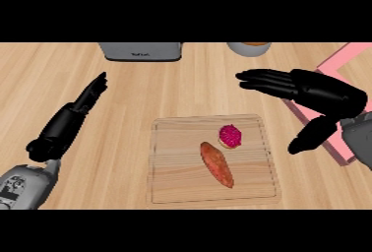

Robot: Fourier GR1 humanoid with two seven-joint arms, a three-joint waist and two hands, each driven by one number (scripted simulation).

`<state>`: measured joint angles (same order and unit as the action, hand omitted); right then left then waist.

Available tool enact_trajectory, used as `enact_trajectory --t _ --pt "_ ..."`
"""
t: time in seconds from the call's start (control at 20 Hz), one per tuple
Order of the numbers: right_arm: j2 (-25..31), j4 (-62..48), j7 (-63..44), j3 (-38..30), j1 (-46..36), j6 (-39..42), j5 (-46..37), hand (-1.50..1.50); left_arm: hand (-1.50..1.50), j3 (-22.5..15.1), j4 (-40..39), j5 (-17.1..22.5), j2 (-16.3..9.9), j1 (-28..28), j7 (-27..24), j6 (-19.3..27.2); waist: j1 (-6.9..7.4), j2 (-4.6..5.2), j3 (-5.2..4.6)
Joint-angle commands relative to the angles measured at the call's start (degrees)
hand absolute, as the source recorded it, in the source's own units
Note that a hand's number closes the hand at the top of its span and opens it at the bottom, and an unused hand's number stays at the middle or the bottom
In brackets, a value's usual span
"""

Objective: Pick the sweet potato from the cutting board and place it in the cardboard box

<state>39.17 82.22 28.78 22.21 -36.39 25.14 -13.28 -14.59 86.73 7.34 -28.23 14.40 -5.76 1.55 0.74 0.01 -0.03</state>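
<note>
An orange-brown sweet potato (217,164) lies lengthwise near the middle of the wooden cutting board (174,172). My right hand (320,96) hovers open above and to the right of the board, fingers pointing left and thumb hanging down, holding nothing. It partly covers a pink box (347,55) at the right edge. My left hand (73,115) rests open at the left, fingers straight and pointing up, well away from the board.
A red-purple round fruit piece (231,136) sits on the board just above the sweet potato. A grey toaster-like appliance (141,50) stands at the back. A pale cup (249,47) shows at the top edge.
</note>
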Motion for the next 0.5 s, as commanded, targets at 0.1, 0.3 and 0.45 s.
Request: enact_trajectory --t 0.1,0.3,0.45 --pt "1.4 11.25 -8.78 8.84 -1.36 5.23 -9.27 -1.5 0.0 0.73 -0.02 -0.57 0.21 -3.05 -1.48 -0.12 -0.75 -0.47 -0.08" --pt "-1.41 17.78 -18.01 12.76 -0.9 6.97 -14.4 -1.5 0.0 1.92 0.81 -0.05 0.01 -2.29 -0.44 -1.45 -0.95 -0.39 -0.04" --pt "-2.48 23.5 -23.98 12.19 2.28 9.87 -15.44 -1.5 0.0 1.73 2.56 -1.9 0.92 -2.93 -0.18 -1.22 -1.04 -0.29 0.01"
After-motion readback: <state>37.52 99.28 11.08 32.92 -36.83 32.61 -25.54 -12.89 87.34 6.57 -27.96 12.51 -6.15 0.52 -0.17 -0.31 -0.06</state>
